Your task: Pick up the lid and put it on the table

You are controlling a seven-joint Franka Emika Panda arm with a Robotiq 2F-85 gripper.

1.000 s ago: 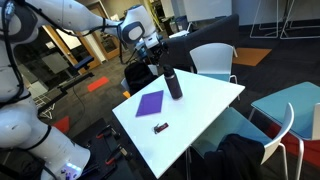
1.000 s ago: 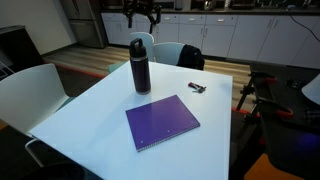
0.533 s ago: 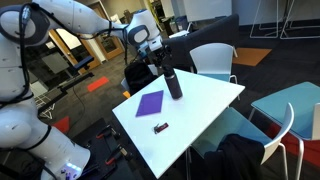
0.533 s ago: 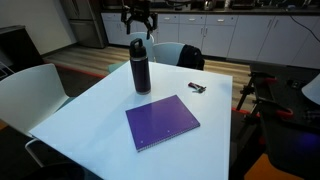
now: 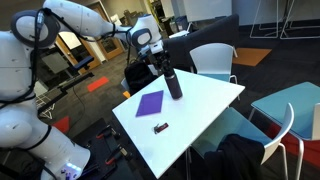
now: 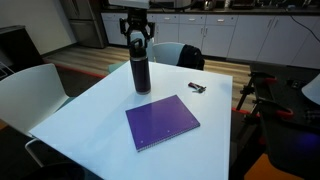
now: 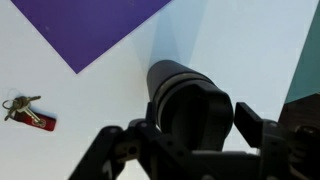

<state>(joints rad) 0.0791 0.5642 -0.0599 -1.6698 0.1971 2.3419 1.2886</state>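
A tall dark bottle (image 5: 174,86) (image 6: 140,72) stands upright on the white table (image 5: 205,108) (image 6: 85,115), with the small black lid (image 6: 138,42) (image 7: 190,98) on its top. In both exterior views my gripper (image 5: 164,66) (image 6: 137,35) hangs straight over the bottle top. In the wrist view its fingers (image 7: 195,125) sit on either side of the lid, open, with a gap showing at the right finger. The lid is mostly hidden behind the fingers in an exterior view (image 5: 169,72).
A purple notebook (image 5: 150,102) (image 6: 162,121) (image 7: 90,25) lies next to the bottle. A small dark-red object with keys (image 5: 160,127) (image 6: 197,89) (image 7: 35,118) lies near a table edge. White-backed chairs (image 5: 215,58) (image 6: 35,85) and a dark bag (image 5: 240,155) surround the table.
My gripper has moved over and come down from above the bottle until its fingers straddle the lid. The bottle, notebook and keys have not moved.
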